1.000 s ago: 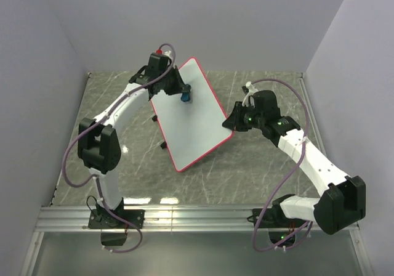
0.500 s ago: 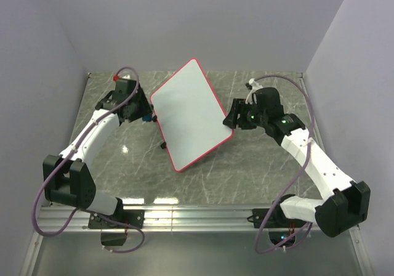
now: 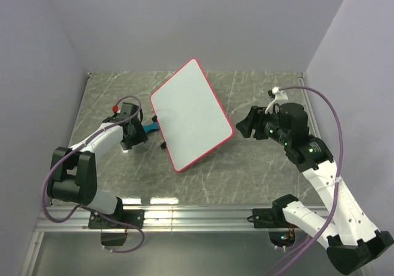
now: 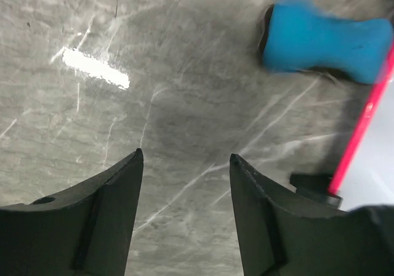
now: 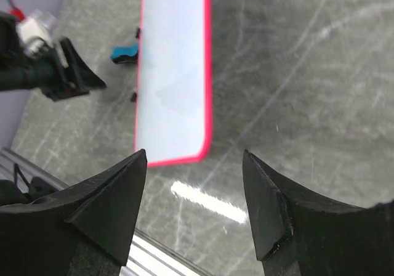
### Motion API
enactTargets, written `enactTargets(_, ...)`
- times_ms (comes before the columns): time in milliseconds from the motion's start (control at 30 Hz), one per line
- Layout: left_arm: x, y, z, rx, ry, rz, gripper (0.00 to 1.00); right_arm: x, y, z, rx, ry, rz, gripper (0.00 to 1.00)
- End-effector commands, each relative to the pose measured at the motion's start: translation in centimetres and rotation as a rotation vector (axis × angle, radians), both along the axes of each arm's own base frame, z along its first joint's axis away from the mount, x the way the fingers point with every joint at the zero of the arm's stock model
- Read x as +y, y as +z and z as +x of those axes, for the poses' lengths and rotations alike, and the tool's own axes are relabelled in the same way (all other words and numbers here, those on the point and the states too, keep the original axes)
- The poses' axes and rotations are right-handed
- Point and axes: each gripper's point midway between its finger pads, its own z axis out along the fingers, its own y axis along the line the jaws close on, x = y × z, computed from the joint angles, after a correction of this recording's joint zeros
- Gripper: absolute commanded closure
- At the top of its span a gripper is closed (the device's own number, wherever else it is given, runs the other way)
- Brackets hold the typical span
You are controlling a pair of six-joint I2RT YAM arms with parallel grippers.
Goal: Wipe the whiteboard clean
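White and unmarked, the whiteboard [image 3: 191, 114] sits between the left gripper [image 4: 186, 159] and right gripper [image 5: 196, 156], both spread empty, blue eraser [image 4: 323, 40] lying free just beside its left rim; judged done, so withdraw without clipping that rim.

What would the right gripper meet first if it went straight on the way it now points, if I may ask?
Probably the far part of the large flat white whiteboard or the table beyond it, ahead of the open right gripper; depth is unclear.
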Motion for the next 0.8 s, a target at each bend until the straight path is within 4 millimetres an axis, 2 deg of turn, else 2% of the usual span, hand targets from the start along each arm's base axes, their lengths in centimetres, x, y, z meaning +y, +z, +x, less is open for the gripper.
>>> enactTargets(0, -0.4, 3.4, 2.4, -0.143, 0.01, -0.033, 0.37, -1.1, -2.1, -1.5, 0.049, -0.03, -0.026, 0.3)
enactTargets(100, -1.1, 6.7, 3.0, -0.219, -0.015, -0.076, 0.34, -1.8, -1.8, -2.6, 0.03, -0.048, -0.024, 0.29)
enactTargets(233, -2.1, 9.6, 3.1, -0.26, -0.044, -0.129, 0.31, -2.9, -0.8, -3.1, 0.006, -0.093, -0.03, 0.3)
enactTargets(400, -3.7, 15.9, 3.3, -0.427, -0.115, -0.222, 0.28, -5.0, 1.3, -2.4, -0.023, -0.242, -0.016, 0.29)
enactTargets(433, -4.0, 17.4, 3.4, -0.461, -0.128, -0.237, 0.26, -4.9, 1.7, -2.4, -0.036, -0.242, -0.005, 0.29)
enactTargets(467, -4.2, 18.3, 3.3, -0.478, -0.14, -0.25, 0.13, -4.8, 1.9, -2.4, -0.042, -0.24, 0.007, 0.29)
enactTargets(500, -4.2, 19.2, 3.2, -0.497, -0.135, -0.254, 0.08, -4.4, 1.8, -2.6, -0.049, -0.218, 0.022, 0.29)
enactTargets(533, -4.1, 20.8, 3.4, -0.53, -0.133, -0.255, 0.07, -4.2, 2.2, -2.6, -0.07, -0.209, 0.036, 0.3)
enactTargets(567, -4.0, 21.4, 3.2, -0.535, -0.129, -0.254, 0.06, -3.7, 2.2, -2.9, -0.073, -0.175, 0.049, 0.3)
enactTargets(633, -4.0, 24.3, 3.4, -0.598, -0.131, -0.261, 0.03, -2.9, 1.5, -3.4, -0.045, -0.126, 0.059, 0.29)
enactTargets(700, -3.9, 26.0, 3.3, -0.624, -0.13, -0.263, 0.03, -2.5, 0.8, -3.9, -0.004, -0.104, 0.062, 0.3)
enactTargets(733, -4.0, 28.2, 3.4, -0.666, -0.135, -0.269, 0.02, -2.0, 0.1, -4.6, 0.035, -0.063, 0.065, 0.3)
enactTargets(767, -4.0, 29.1, 3.4, -0.678, -0.135, -0.269, 0.02, -1.8, -0.3, -5.0, 0.048, -0.041, 0.061, 0.3)
